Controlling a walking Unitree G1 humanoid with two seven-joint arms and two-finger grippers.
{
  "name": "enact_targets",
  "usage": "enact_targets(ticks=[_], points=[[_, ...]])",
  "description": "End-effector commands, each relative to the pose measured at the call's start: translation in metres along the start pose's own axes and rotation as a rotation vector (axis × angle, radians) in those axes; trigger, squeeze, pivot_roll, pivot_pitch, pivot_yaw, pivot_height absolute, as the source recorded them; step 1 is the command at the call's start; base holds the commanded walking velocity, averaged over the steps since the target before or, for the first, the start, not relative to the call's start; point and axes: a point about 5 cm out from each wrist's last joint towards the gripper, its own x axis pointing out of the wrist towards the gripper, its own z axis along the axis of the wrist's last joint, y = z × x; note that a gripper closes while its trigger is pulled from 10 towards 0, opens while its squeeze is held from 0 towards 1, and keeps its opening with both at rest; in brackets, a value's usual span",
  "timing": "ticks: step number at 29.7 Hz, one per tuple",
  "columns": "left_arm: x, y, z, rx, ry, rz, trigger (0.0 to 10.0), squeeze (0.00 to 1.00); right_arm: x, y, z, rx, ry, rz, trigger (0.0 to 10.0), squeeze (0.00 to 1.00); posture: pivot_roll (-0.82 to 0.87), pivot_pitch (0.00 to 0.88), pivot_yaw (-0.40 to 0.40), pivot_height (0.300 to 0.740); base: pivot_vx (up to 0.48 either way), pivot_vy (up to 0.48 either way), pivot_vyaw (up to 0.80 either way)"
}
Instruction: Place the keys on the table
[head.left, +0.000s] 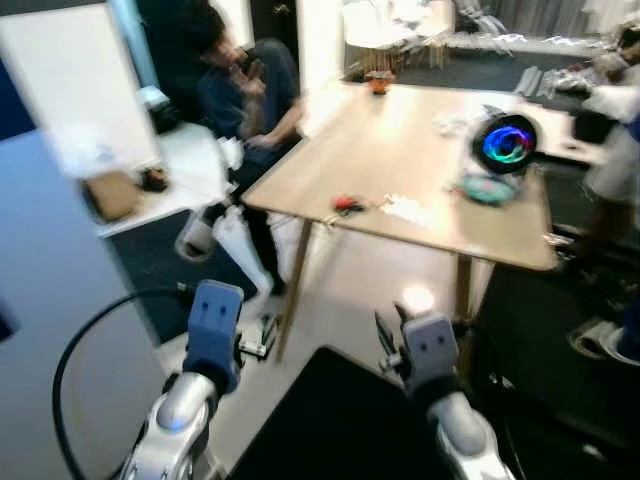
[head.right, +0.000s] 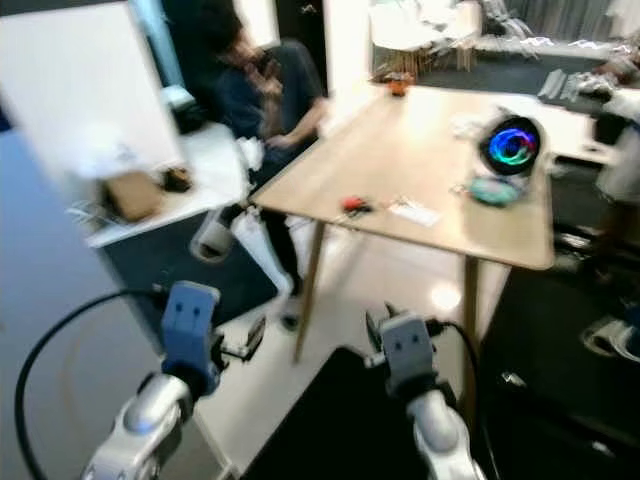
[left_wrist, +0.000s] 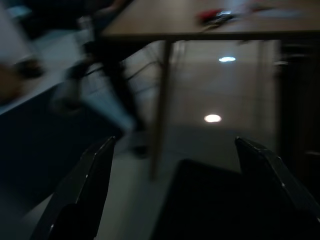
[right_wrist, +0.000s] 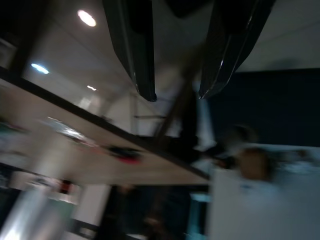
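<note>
Keys already on the table, arms pulled back.
The keys (head.left: 347, 205), with a red tag, lie near the front edge of the wooden table (head.left: 400, 150), so placement looks done. The 2 grippers hang low, short of the table: left gripper (left_wrist: 175, 165) spread wide and empty, right gripper (right_wrist: 177, 85) parted, holding nothing.

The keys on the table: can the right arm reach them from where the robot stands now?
Probably not yet. The keys lie near the table's front edge, well beyond the right gripper, though nothing blocks the way.
</note>
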Motion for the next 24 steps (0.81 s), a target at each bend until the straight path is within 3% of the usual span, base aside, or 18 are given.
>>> enact_targets(ticks=[1,24], points=[[-0.0009,0.0007,-0.0016,0.000,0.009,0.007,10.0,0.27,-0.0019,0.0047,-0.0013,0.004,0.005,0.016,10.0,0.00,0.13,0.106,0.045,0.740,0.000,0.000,0.80],[-0.0028,0.0006,-0.0027,-0.001,0.012,0.011,10.0,0.28,-0.0018,0.0060,-0.0008,0.004,0.004,0.023,10.0,0.00,0.14,0.106,0.042,0.740,0.000,0.000,0.80]])
